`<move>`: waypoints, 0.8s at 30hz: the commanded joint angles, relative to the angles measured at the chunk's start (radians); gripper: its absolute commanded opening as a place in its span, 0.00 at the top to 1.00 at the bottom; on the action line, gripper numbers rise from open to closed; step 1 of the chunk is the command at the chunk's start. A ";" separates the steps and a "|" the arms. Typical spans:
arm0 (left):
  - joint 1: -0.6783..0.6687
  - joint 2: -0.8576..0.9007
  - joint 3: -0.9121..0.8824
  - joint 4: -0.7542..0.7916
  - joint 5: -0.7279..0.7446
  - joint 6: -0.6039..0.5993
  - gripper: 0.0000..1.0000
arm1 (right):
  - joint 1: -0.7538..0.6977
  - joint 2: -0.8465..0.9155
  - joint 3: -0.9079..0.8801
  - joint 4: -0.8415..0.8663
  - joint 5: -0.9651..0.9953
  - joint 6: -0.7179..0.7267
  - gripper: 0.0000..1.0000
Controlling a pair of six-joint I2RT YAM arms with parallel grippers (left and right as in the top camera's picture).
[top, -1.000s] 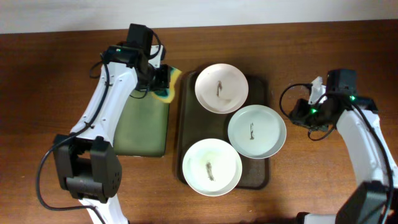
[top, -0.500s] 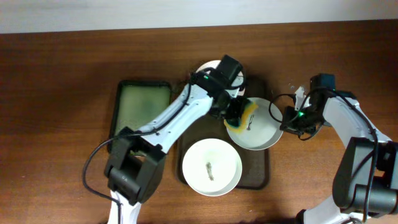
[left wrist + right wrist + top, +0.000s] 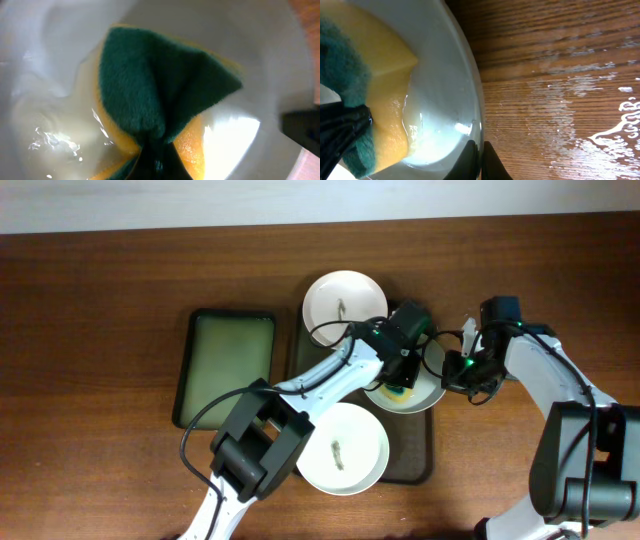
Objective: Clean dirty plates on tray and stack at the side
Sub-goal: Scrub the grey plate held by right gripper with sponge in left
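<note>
Three plates lie on the dark brown tray (image 3: 425, 450). One white plate (image 3: 338, 302) is at the back, another white plate (image 3: 342, 448) at the front; each shows a dark smear. The pale grey-green plate (image 3: 432, 387) lies at the right. My left gripper (image 3: 403, 385) is shut on a yellow-and-green sponge (image 3: 160, 95) and presses it into this plate (image 3: 250, 60). My right gripper (image 3: 480, 162) is shut on the plate's right rim (image 3: 470, 100), seen in the overhead view (image 3: 452, 370) at the tray's right edge. The sponge (image 3: 375, 85) also shows in the right wrist view.
A smaller green-lined tray (image 3: 224, 367) lies left of the brown tray, without the sponge. The wooden table (image 3: 560, 75) to the right of the plate has wet streaks. A pale wall strip runs along the far edge.
My left gripper carried the sponge from the green tray across to the grey-green plate and pressed it down at the plate's middle. My right gripper moved left and closed on the plate's rim.
</note>
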 commanded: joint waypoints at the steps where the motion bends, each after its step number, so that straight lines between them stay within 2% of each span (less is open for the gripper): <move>1: 0.053 0.050 -0.016 -0.036 -0.319 0.027 1.00 | 0.011 0.006 -0.008 -0.022 0.003 -0.013 0.96; 10: 0.095 0.050 -0.010 -0.084 -0.309 -0.001 1.00 | 0.011 0.006 -0.008 -0.025 0.004 -0.013 0.96; 12: 0.099 0.056 -0.011 -0.044 -0.147 0.000 1.00 | 0.011 0.006 -0.008 -0.024 0.004 -0.013 0.96; 15: 0.087 0.085 -0.011 0.040 0.274 0.001 1.00 | 0.011 0.006 -0.008 -0.024 0.004 -0.013 0.96; 16: 0.079 0.088 -0.011 0.060 0.344 0.005 1.00 | 0.011 0.006 -0.008 -0.024 0.004 -0.013 0.96; 19: 0.041 0.089 -0.011 0.105 0.454 0.036 1.00 | 0.011 0.006 -0.008 -0.024 0.004 -0.013 0.96; 21: 0.026 0.089 -0.011 0.124 0.459 0.046 1.00 | 0.011 0.006 -0.008 -0.025 0.004 -0.013 0.96; 24: 0.026 0.089 -0.011 0.164 0.545 0.068 1.00 | 0.011 0.006 -0.008 -0.025 0.003 -0.013 0.96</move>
